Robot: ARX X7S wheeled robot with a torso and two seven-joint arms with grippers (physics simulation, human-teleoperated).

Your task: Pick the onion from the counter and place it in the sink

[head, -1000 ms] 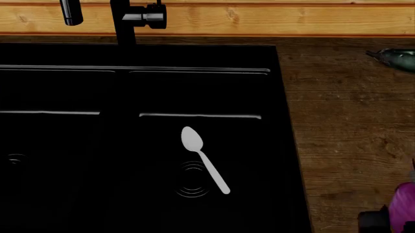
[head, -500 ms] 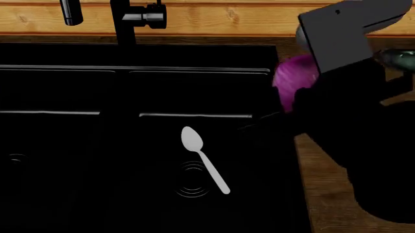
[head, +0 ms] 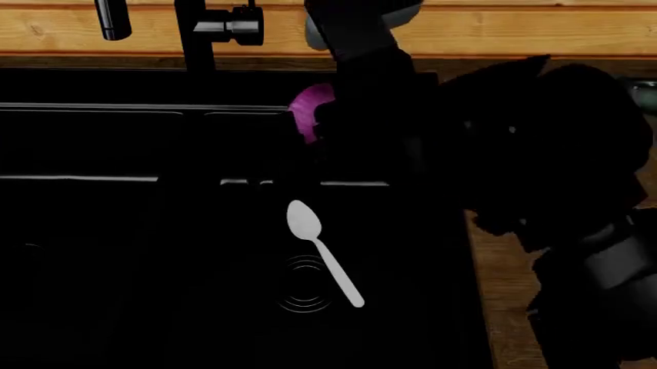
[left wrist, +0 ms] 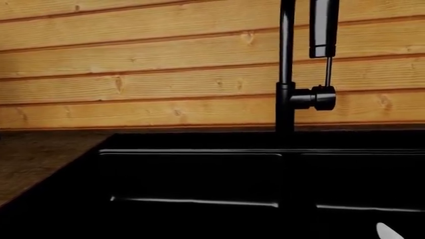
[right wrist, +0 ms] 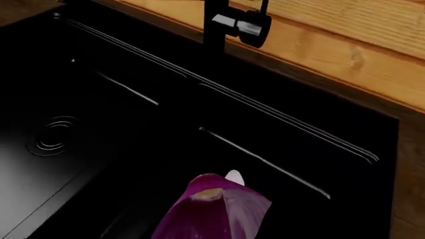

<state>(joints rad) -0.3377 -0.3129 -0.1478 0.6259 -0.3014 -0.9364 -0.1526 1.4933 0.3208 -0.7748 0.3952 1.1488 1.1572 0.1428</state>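
Note:
The purple onion (head: 306,111) hangs above the back of the black sink's (head: 103,84) right basin, shut in my right gripper (head: 331,123). My dark right arm reaches in from the right and hides most of the onion. In the right wrist view the onion (right wrist: 212,209) fills the space between the dark jaws, pointed top toward the basin. The brown wood counter (head: 503,292) lies right of the sink. My left gripper shows in no view; its wrist view shows the sink (left wrist: 192,174) and faucet.
A silver spoon (head: 323,252) lies in the right basin over the ringed drain (head: 305,286). The dark faucet (head: 195,31) stands at the back by the basin divider. A wood-plank wall (head: 493,31) runs behind. A greenish object (head: 647,96) sits at the right edge.
My right arm has carried the onion left, from over the sink's right rim to above the back of the right basin. The spoon has not moved.

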